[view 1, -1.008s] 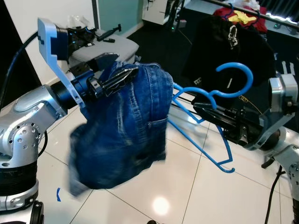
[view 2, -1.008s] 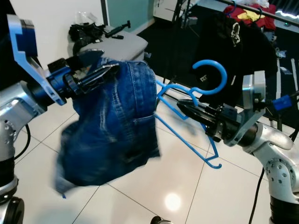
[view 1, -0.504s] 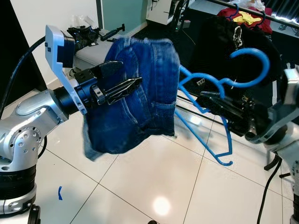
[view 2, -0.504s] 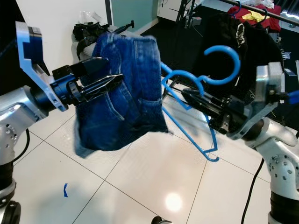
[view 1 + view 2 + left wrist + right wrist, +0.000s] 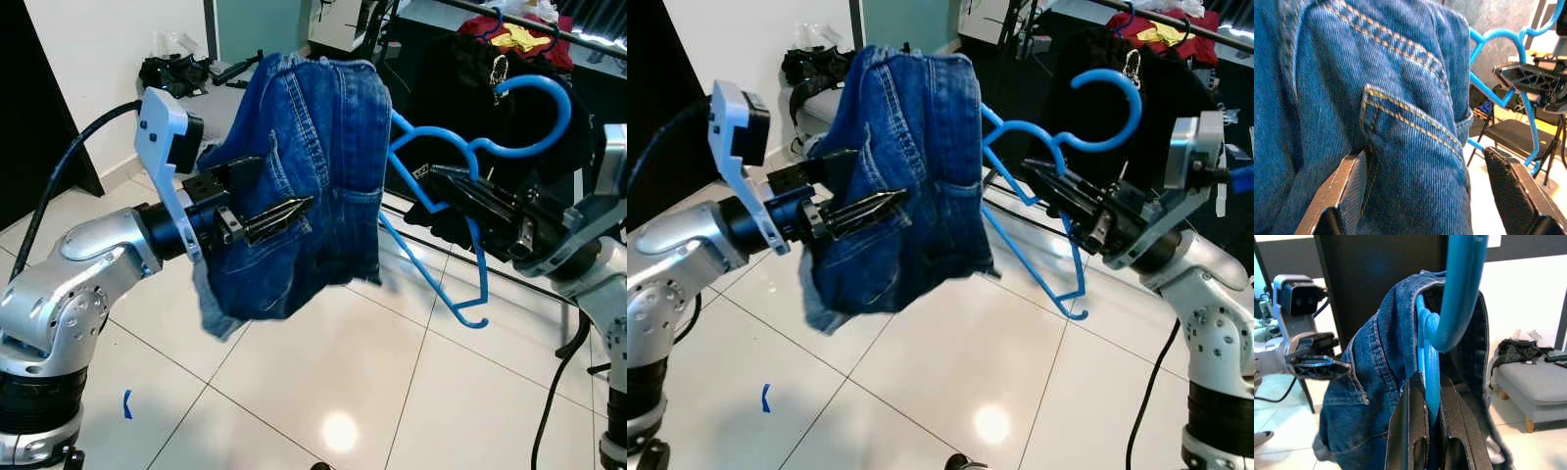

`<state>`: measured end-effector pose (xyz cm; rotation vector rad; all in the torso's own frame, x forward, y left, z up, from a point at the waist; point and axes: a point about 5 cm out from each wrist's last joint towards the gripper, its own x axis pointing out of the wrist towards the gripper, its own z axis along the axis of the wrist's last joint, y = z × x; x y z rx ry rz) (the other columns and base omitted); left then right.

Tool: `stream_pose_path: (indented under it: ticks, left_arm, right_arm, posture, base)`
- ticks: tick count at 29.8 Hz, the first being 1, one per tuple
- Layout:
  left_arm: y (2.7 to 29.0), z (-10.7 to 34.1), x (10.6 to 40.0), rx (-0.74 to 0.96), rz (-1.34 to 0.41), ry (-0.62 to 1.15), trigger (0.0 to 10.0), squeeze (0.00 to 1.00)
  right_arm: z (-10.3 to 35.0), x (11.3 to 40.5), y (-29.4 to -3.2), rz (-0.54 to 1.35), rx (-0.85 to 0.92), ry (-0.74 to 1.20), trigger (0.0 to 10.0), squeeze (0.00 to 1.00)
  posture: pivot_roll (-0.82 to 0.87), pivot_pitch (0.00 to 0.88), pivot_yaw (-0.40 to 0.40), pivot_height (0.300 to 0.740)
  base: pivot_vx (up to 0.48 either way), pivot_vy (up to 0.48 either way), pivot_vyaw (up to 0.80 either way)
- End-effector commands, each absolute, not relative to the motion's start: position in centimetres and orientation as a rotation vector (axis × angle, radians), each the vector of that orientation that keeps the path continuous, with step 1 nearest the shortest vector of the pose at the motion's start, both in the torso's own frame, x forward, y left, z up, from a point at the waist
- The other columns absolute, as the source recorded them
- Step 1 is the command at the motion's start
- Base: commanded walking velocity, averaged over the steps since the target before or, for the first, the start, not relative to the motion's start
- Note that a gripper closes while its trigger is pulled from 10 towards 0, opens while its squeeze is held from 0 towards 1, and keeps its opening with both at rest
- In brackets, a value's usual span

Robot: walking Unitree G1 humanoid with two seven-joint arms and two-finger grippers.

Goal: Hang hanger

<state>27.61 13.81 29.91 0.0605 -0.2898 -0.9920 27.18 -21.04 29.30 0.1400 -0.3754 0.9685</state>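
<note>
Denim shorts hang draped over one arm of the blue hanger, which I hold up in mid-air ahead of me, well above the white tiled floor. My right gripper is clamped on the hanger's neck just below the hook, fingers pressed together on the plastic; the hook curls up and to the far right. My left gripper sits at the near left against the shorts, its fingers apart, one finger lying against the denim beside the back pocket and the other standing clear of the cloth, so it steadies the shorts rather than grips them. As I judge it, the garment is only partly loaded and getting it onto the hanger is still the step in hand, before the carry toward the clothes rail at the far right; dark garments and a red one hang there already. Next I would need to draw my left gripper away without dragging the shorts off, then get the hanger's other arm into the waist before going to the rail. Slipping denim is the risk, since the shorts sit on one side and the hanger is tilted.
</note>
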Motion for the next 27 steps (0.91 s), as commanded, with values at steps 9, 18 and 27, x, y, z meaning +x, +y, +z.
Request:
stream_pose_path:
  ticks: [9,18,27]
  left_arm:
    - [10.8,27.7,27.2,0.080,-1.042,-0.256,0.0,0.00]
    - [10.8,27.5,27.3,0.082,-1.032,-0.257,0.0,0.00]
    - [13.7,28.8,26.4,0.142,-1.077,-0.253,0.0,0.00]
  right_arm:
    - [30.6,27.5,-20.7,0.918,0.137,-0.466,10.0,0.00]
    - [30.6,28.1,-20.9,0.871,0.127,-0.451,10.0,0.00]
    - [29.7,29.7,-21.5,0.743,0.148,-0.391,10.0,0.00]
  posture:
    - [0.07,0.127,-0.056,0.740]
    - [0.06,0.125,-0.059,0.740]
    - [0.07,0.130,-0.065,0.740]
  base:
    - [0.000,0.000,0.00]
    - [0.000,0.000,0.00]
    - [0.000,0.000,0.00]
